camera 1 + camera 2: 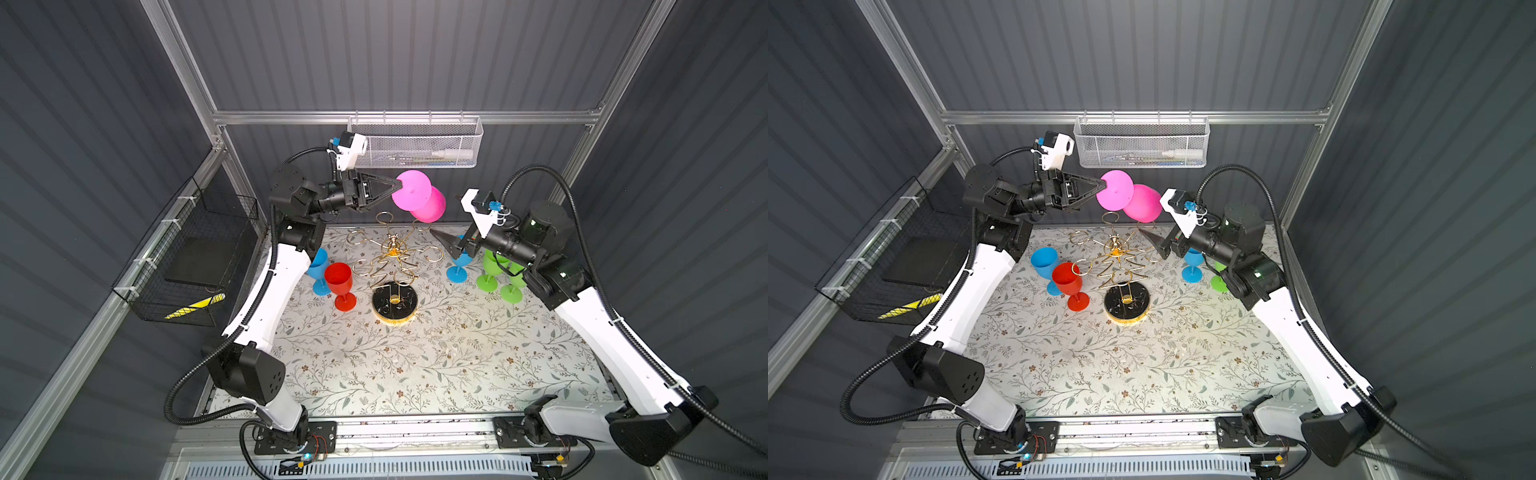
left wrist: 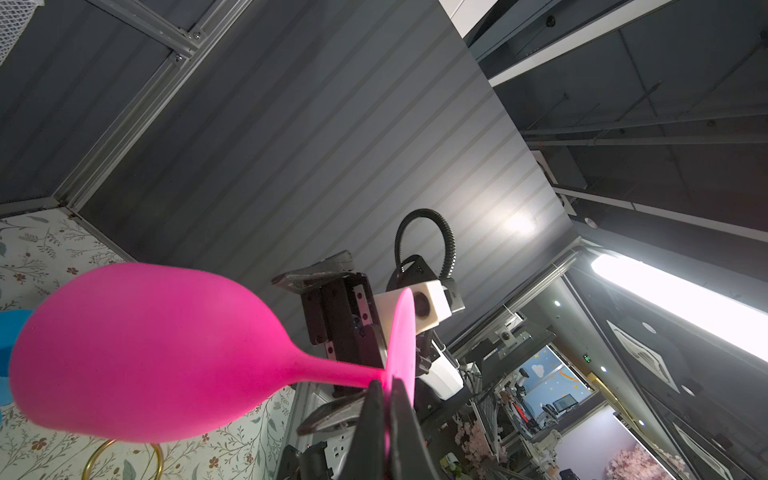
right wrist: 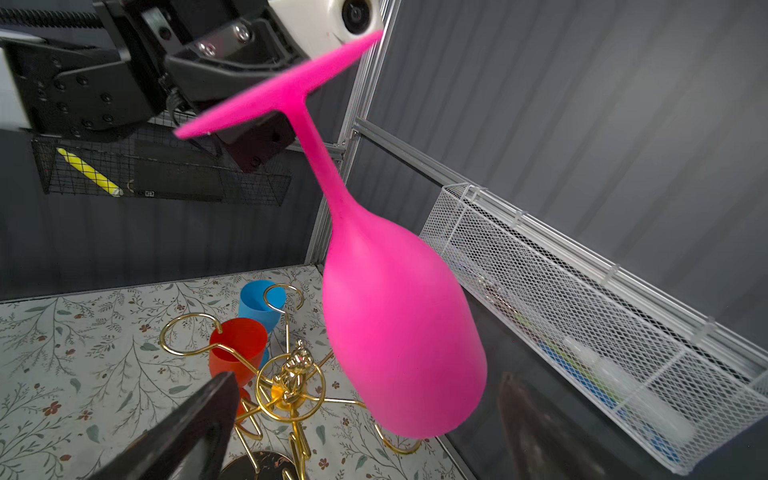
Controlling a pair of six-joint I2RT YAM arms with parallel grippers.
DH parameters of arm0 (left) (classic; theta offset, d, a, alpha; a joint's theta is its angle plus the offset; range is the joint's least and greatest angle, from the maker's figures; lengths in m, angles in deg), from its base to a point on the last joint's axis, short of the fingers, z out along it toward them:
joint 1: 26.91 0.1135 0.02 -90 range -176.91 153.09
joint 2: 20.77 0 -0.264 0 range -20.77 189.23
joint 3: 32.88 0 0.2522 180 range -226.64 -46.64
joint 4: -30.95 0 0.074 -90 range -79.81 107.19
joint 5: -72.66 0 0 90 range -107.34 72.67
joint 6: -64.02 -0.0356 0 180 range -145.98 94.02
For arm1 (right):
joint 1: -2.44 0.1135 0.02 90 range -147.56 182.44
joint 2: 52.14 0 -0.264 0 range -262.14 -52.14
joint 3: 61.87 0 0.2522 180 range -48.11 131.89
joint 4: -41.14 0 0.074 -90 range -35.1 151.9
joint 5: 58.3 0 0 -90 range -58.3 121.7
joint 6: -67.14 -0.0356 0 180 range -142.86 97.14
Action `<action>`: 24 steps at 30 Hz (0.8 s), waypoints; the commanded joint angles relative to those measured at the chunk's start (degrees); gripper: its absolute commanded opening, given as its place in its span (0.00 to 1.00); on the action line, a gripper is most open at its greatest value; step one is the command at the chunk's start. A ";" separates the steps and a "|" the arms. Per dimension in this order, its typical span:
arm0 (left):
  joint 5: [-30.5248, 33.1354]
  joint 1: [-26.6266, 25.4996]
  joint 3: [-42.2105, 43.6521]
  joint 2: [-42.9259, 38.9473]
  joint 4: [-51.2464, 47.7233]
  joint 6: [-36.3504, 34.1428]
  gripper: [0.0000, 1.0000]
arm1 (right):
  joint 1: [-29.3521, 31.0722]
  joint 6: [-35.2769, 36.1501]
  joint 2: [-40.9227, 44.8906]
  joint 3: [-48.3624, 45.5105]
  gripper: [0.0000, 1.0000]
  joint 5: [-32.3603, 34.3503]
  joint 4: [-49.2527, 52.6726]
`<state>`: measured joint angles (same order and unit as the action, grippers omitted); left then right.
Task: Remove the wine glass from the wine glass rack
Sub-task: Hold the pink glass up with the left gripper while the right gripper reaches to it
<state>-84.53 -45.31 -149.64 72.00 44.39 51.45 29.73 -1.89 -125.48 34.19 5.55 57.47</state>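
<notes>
Robot lab test cell. Aluminium extrusion frame (image 1: 270,117) with dark grey ribbed wall panels (image 1: 395,54) boxes in a floral-print tabletop (image 1: 415,374). White-and-black left robot arm (image 1: 266,299) and right robot arm (image 1: 615,336) are bolted to a metal rail (image 1: 415,430) along the bottom edge of both top views, small bare circuit board (image 1: 297,462) beside it. White mesh basket (image 1: 415,149) hangs on the frame's back bar; black wire basket (image 1: 195,266) tied on at left. Left wrist view, lower right: open room, long ceiling strip light (image 2: 673,303), lit screen (image 2: 566,402).
</notes>
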 commanded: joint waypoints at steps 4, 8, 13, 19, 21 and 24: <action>-2.13 -0.06 0.93 -2.76 4.86 2.52 0.00 | 1.01 2.35 -4.35 4.31 0.99 1.94 -2.56; -2.25 -0.06 2.11 -2.86 7.57 5.14 0.00 | 1.51 2.31 -6.86 6.20 0.99 2.74 -3.73; -2.43 -0.06 2.79 -2.61 12.40 9.08 0.00 | 2.82 3.03 -9.39 8.16 0.99 5.54 -3.62; -2.34 -0.06 3.24 -2.51 14.71 11.68 0.00 | 3.72 3.18 -10.00 7.80 0.94 8.54 -3.19; -2.32 -0.06 3.17 -2.34 14.79 11.69 0.00 | 3.82 2.93 -9.50 7.03 0.90 9.10 -3.36; -2.13 -0.06 3.06 -1.91 14.96 11.86 0.00 | 3.96 2.67 -8.48 6.01 0.85 10.01 -3.34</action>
<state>-85.30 -45.24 -146.32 70.23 56.04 61.55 33.75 1.72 -135.14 40.96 11.98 55.35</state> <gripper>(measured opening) 0.058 0.860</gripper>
